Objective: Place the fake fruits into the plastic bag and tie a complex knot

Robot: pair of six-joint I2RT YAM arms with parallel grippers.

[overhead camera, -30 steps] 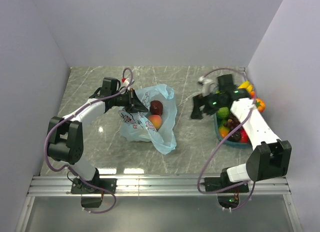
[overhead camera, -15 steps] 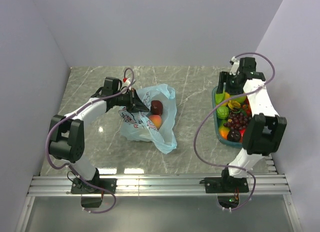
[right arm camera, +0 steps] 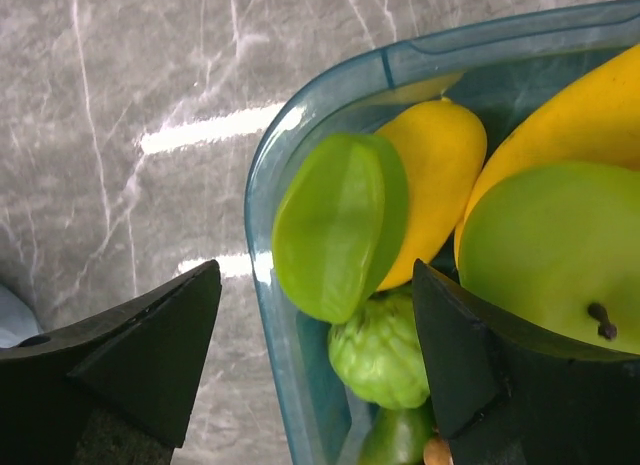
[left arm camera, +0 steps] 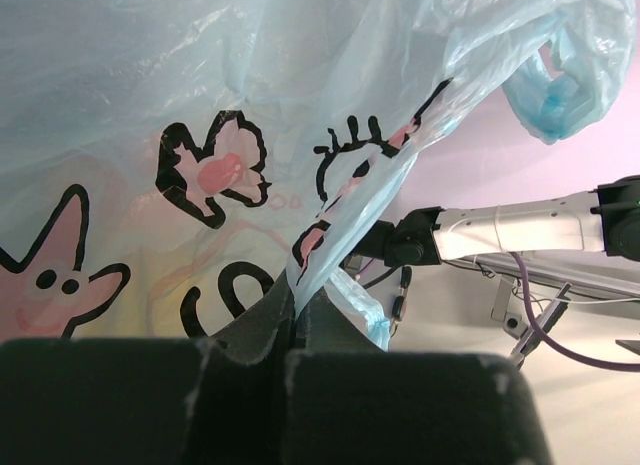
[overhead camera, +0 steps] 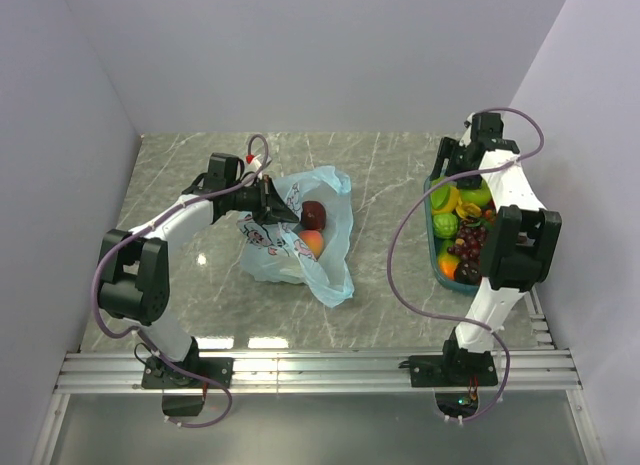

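My right gripper swung to the far end of the tray, jaws wide over green fruit in wrist view, left gripper pinching the bag, peach inside seen only from above

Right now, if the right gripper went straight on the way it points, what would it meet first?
Probably the green ridged fruit, centred between the open jaws of the right gripper, in a corner of the tray. Its rim runs just beside the fruit; depth is unclear.
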